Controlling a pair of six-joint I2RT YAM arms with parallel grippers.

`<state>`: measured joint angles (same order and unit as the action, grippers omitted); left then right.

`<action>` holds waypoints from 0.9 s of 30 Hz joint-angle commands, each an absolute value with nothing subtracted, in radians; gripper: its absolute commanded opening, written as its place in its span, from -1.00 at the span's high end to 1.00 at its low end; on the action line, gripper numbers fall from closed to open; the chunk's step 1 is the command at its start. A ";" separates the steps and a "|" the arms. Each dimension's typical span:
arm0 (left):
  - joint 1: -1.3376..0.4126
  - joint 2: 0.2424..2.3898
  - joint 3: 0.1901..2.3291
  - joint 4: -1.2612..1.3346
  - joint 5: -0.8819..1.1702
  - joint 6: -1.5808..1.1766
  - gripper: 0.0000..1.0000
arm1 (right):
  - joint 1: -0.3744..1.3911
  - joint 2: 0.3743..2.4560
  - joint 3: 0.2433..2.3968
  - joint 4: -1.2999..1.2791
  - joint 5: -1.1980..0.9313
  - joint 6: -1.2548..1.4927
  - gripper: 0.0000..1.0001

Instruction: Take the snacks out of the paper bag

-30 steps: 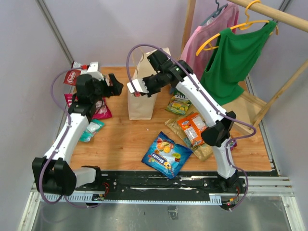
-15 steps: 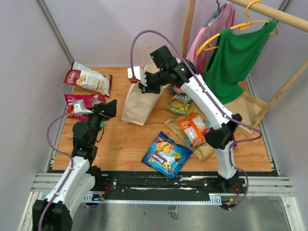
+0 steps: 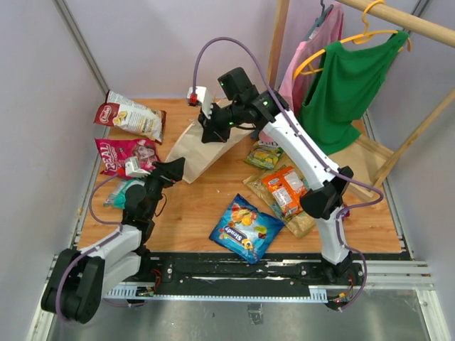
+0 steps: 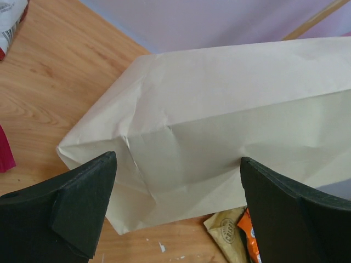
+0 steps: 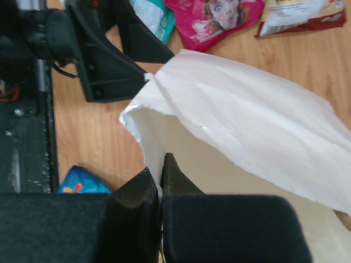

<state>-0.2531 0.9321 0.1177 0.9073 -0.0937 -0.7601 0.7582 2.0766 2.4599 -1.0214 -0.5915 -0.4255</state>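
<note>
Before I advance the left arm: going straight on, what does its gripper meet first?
The paper bag: its creased bottom end lies straight ahead of the open left gripper. How near is hard to tell.

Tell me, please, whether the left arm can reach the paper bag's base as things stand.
Probably yes: the open left end effector faces the base of the tilted paper bag, with nothing in between.

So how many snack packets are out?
7. Left side: red-white packet, pink packet, teal packet. Right side: green, orange, tan. Front: blue. More may hide in the bag.
</note>
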 commanded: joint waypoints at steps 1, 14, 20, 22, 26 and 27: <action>-0.261 1.029 0.159 1.070 -0.122 -0.731 -0.96 | 0.763 2.109 2.510 -1.020 -0.725 -0.215 0.99; -0.261 1.100 0.146 1.127 -0.112 -0.742 -0.95 | 0.721 2.106 2.536 -1.015 -0.749 -0.121 -0.35; -0.261 1.135 0.145 1.138 -0.099 -0.766 -0.95 | 0.720 2.135 2.604 -1.068 -0.515 -0.182 -0.97; -0.261 1.156 0.145 1.147 -0.100 -0.780 -0.95 | 0.718 2.116 2.623 -1.083 -0.465 -0.205 -0.96; -0.261 1.208 0.171 1.161 -0.094 -0.796 -0.95 | 0.719 2.030 2.599 -1.064 -0.426 -0.251 -0.96; -0.261 1.225 0.181 1.163 -0.092 -0.798 -0.95 | 0.719 2.010 2.592 -1.057 -0.420 -0.259 -0.96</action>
